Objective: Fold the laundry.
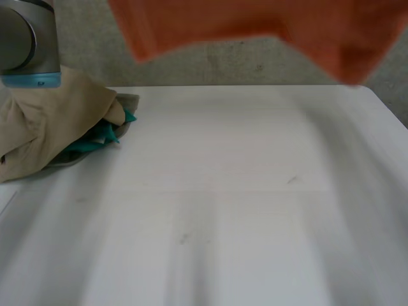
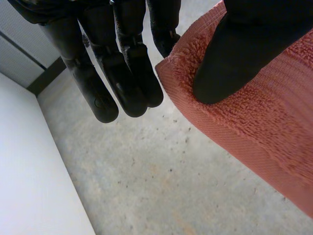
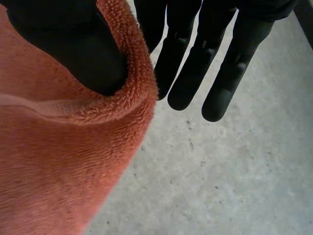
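Evidently soft and floppy, the orange towel [image 1: 255,29] hangs above the table's [image 1: 242,191] far edge. The left hand [image 2: 230,54] and right hand [image 3: 78,49] each pinch its upper hem under a thumb; that thick hem should grip best.

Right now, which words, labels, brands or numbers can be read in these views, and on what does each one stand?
No text can be read.
A small dark mark on the left arm's light-blue cap: too small and blurred to read.
On the orange towel, the beige cloth and the white table: no writing visible.
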### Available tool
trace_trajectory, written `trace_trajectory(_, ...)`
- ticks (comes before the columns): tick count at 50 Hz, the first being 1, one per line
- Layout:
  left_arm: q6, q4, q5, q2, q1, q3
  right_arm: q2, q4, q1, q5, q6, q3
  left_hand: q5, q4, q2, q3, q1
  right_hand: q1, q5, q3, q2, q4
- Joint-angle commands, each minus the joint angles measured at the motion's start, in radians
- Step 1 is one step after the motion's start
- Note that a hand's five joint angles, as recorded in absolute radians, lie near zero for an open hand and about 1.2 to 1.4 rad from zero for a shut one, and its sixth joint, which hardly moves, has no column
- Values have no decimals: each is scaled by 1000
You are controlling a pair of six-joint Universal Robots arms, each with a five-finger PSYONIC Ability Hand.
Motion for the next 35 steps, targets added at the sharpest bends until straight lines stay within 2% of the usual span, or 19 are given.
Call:
trace_trajectory(1,-53,-122,8,7,16,-160,-41,209,5,-92,8,162,230,196,201,204,268,291,227,215,227,203)
trace_trajectory(6,-70,-125,11,25,16,-353,-17,311,3,-120,4,296,230,196,201,204,268,291,227,215,227,203)
trace_trajectory(17,-63,-115,37,37,33,-703,158,325,0,-100,-1,466,230,196,201,204,268,266,202,189,202,178)
trace_trajectory(18,-61,-110,50,46,36,-733,173,326,-3,-93,8,482,230,196,201,204,268,30,-34,-46,-34,-57)
trace_trajectory(19,-61,-109,55,51,36,-749,177,326,-4,-88,10,489,230,196,201,204,268,-106,-170,-182,-170,-193)
trace_trajectory(22,-61,-96,67,83,40,-802,177,329,-7,-53,17,531,230,196,201,204,268,-490,-554,-567,-554,-578)
trace_trajectory(24,-61,-92,69,103,44,-825,175,328,-6,-22,30,557,230,196,201,204,268,-638,-702,-714,-702,-726)
trace_trajectory(29,-63,-89,72,177,50,-876,171,331,-47,46,144,601,230,196,201,204,268,-656,-721,-733,-720,-744)
trace_trajectory(32,-63,-90,75,220,63,-907,166,338,-76,49,200,618,230,196,201,204,268,-630,-694,-706,-694,-717)
trace_trajectory(35,-63,-95,78,258,71,-937,152,361,-95,40,229,649,230,196,201,204,268,-489,-554,-566,-553,-577)
